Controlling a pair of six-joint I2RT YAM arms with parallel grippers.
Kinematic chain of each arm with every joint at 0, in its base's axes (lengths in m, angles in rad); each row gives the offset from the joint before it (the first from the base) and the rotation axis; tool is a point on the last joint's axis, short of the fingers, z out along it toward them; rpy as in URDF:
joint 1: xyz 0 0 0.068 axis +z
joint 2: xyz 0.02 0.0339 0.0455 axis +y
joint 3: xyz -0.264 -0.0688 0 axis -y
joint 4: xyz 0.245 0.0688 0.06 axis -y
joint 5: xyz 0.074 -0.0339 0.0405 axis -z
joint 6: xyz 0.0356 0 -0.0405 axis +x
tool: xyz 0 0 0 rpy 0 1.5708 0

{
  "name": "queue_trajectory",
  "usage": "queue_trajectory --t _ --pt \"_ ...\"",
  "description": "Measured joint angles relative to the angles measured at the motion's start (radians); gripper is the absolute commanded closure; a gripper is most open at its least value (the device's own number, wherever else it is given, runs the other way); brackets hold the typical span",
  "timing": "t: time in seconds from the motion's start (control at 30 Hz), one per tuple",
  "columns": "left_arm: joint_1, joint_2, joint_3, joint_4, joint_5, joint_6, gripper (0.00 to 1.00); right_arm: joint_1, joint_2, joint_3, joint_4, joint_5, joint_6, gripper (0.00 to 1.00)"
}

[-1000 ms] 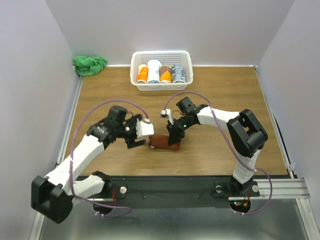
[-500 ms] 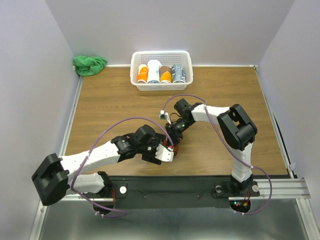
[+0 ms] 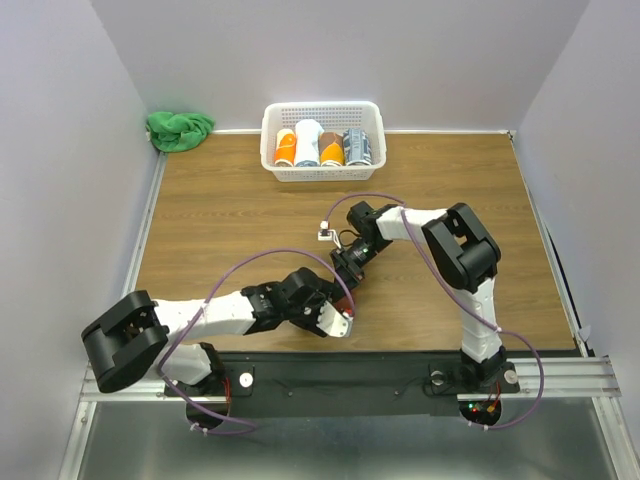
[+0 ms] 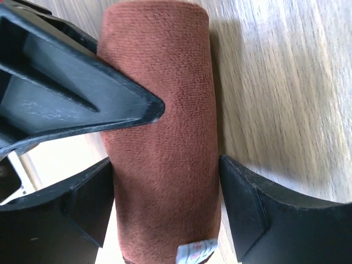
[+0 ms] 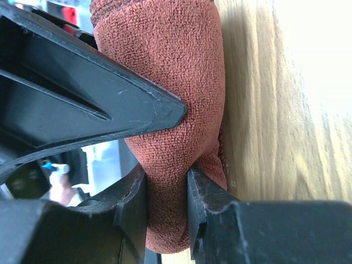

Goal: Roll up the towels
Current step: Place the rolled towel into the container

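Roll of reddish-brown towel (image 4: 165,137) at 6 o'clock on the desk (image 3: 220,210), both claws on it.

The right claw (image 5: 168,203) is nearly closed, pinching one end of the roll. The left claw (image 4: 165,209) is spread wide and straddles the roll, with its pads at the flanks and no squeeze evident. Judgement: close the left claw evenly at mid-length and keep the end pinch firm so the layers do not slacken. The green towel (image 3: 180,130) lies crumpled at 10 o'clock, not yet rolled. From above the arms cover nearly all of the roll. The loose edge is unseen, and the tag at its end is cut off.
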Motion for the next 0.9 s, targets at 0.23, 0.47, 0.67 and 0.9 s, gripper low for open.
queue_trajectory --t 0.23,0.47,0.67,0.9 --pt "-0.051 0.000 -0.074 0.116 -0.087 0.006 0.31 -0.001 0.063 0.032 -0.064 -0.063 -0.008 0.99" --pt "-0.062 0.026 -0.067 0.132 -0.097 -0.002 0.75 -0.001 0.078 0.038 -0.104 -0.074 -0.034 0.99" --pt "-0.063 0.057 -0.011 0.071 -0.068 -0.032 0.94 -0.006 0.044 0.021 -0.127 -0.029 -0.055 0.75" --pt "-0.063 0.054 0.064 -0.065 -0.013 -0.072 1.00 -0.033 -0.046 -0.002 -0.142 0.076 -0.050 0.21"
